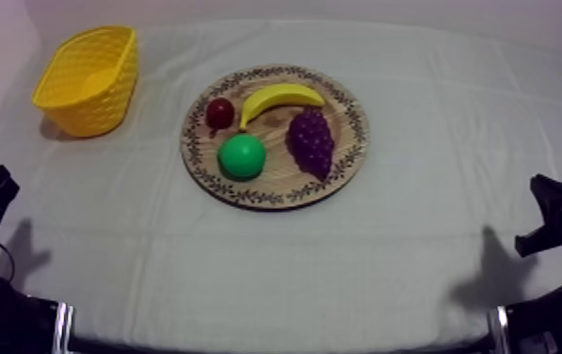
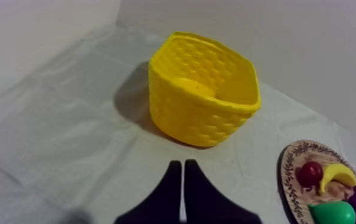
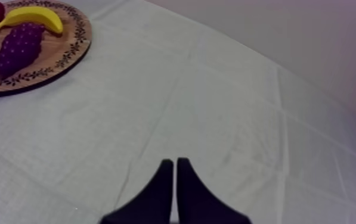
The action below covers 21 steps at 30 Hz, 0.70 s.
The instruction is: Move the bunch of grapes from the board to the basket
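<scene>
The purple bunch of grapes (image 1: pixel 311 141) lies on the right half of the round wooden board (image 1: pixel 345 168), beside a banana (image 1: pixel 280 98), a green pear (image 1: pixel 242 156) and a small red fruit (image 1: pixel 219 113). The yellow basket (image 1: pixel 89 77) stands at the far left, holding nothing. My left gripper (image 1: pixel 0 177) is raised at the left edge; in its wrist view the fingers (image 2: pixel 183 173) lie together as a narrow wedge, shut, short of the basket (image 2: pixel 204 89). My right gripper (image 1: pixel 536 212) rests low at the right; its fingers (image 3: pixel 172 168) are shut over bare cloth, far from the grapes (image 3: pixel 18 47).
The grey-white cloth covers the table, with a wall behind its far edge. Open cloth lies between the board and both grippers, and between the board (image 2: pixel 293 179) and the basket.
</scene>
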Available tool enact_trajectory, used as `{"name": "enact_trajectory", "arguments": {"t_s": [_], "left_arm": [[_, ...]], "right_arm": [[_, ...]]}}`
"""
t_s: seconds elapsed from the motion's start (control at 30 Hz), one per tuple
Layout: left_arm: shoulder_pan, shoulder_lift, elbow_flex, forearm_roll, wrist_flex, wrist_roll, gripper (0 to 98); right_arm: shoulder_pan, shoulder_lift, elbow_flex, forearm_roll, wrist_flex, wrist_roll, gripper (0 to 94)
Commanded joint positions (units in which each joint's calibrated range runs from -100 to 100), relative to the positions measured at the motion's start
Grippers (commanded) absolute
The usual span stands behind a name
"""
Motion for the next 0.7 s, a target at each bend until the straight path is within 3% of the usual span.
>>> {"name": "enact_trajectory", "arguments": {"t_s": [0.0, 0.33, 0.43, 0.57, 0.67], "left_arm": [[0.0, 0.0, 0.0, -0.01, 0.0, 0.1, 0.0], [0.6, 0.0, 0.1, -0.01, 0.0, -0.1, 0.0], [3.3, 0.0, 0.1, -0.01, 0.0, -0.3, 0.0], [8.2, -0.2, -0.5, -0.33, 2.2, -2.9, 0.0], [11.1, -0.3, -0.8, -0.47, 3.2, -2.6, 0.2]], "right_arm": [[0.0, 0.0, 0.0, 0.0, 0.0, 0.0, 0.3], [0.0, 0.0, 0.0, 0.0, 0.0, 0.0, 0.3], [0.0, 0.0, 0.0, 0.0, 0.0, 0.0, 0.3], [0.0, 0.0, 0.0, 0.0, 0.0, 0.0, 0.3], [0.0, 0.0, 0.0, 0.0, 0.0, 0.0, 0.3]]}}
